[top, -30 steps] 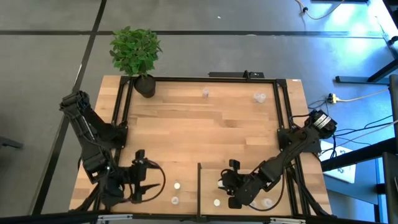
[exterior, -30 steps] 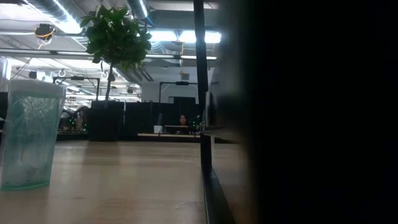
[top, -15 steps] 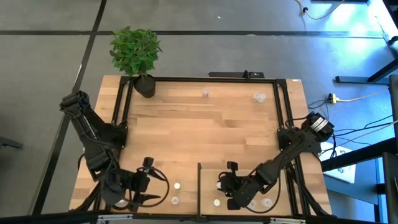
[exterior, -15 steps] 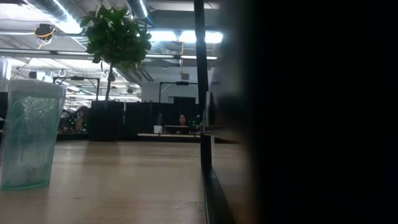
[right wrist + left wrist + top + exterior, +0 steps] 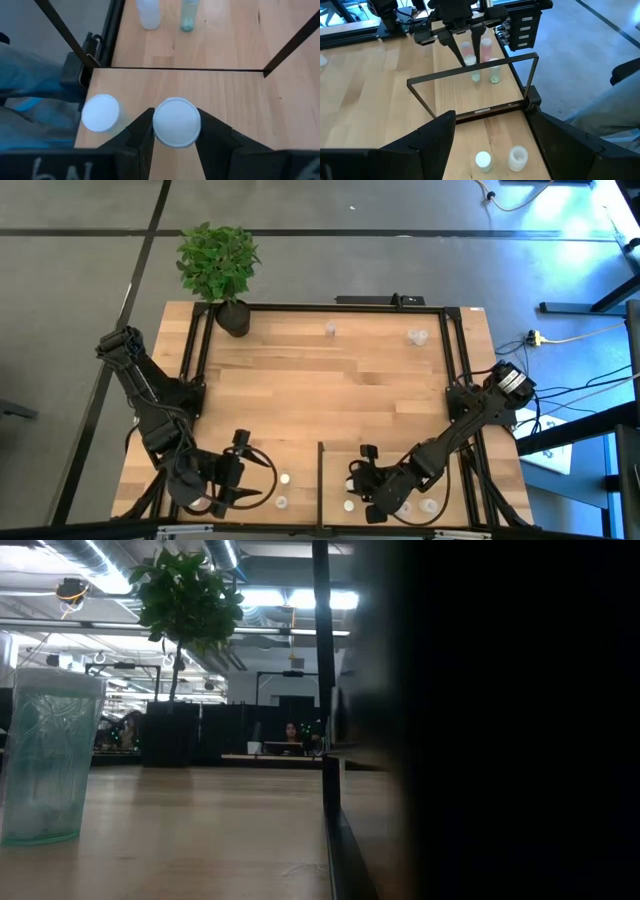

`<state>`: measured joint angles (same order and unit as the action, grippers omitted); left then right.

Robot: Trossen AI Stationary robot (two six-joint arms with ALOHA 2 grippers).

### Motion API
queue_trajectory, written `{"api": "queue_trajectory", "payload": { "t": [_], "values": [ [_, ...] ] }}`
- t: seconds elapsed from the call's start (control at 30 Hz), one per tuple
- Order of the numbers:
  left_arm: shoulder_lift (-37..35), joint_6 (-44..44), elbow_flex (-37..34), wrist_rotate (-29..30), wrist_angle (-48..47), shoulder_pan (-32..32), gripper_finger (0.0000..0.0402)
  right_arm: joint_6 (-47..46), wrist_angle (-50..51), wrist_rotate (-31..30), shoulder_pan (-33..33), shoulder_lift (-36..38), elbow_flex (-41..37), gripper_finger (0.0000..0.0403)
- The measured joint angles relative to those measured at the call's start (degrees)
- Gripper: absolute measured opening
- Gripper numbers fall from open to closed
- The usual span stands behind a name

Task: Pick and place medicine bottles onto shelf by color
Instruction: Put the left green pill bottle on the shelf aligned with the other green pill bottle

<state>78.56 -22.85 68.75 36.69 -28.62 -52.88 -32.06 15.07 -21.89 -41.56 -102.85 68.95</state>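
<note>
Currently the right gripper (image 5: 176, 131) has its jaws closed on a white-capped bottle (image 5: 176, 123) at the near edge of the tabletop (image 5: 330, 380), right of the black divider (image 5: 320, 480). Another white-capped bottle (image 5: 100, 113) stands just beside it. Left gripper (image 5: 262, 480) is raised well above the table at the near left, jaws wide, holding nothing; two bottles (image 5: 284, 479) stand near it.

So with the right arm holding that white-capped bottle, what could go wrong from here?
1. The right gripper pinches the white-capped bottle only at its cap, so it may slip or tilt when lowered.
2. A second white-capped bottle stands close beside it and could get knocked.
3. The black frame bar runs just ahead, so the jaws could catch it.
</note>
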Motion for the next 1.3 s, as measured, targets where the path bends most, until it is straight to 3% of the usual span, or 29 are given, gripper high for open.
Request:
{"api": "queue_trajectory", "payload": {
  "t": [0.5,0.9,1.3],
  "values": [
    [0.0,0.0,0.0,0.0,0.0,0.0,0.0267,3.5,-0.3,0.1,0.0,0.0,0.0,0.0126],
    [0.0,0.0,0.0,0.0,0.0,0.0,0.0267,2.7,-0.1,3.7,1.8,0.0,0.1,0.0126],
    [0.0,0.0,0.0,0.0,0.0,0.0,0.0267,2.7,6.7,6.1,4.0,0.0,3.8,0.0126]
  ]
}}
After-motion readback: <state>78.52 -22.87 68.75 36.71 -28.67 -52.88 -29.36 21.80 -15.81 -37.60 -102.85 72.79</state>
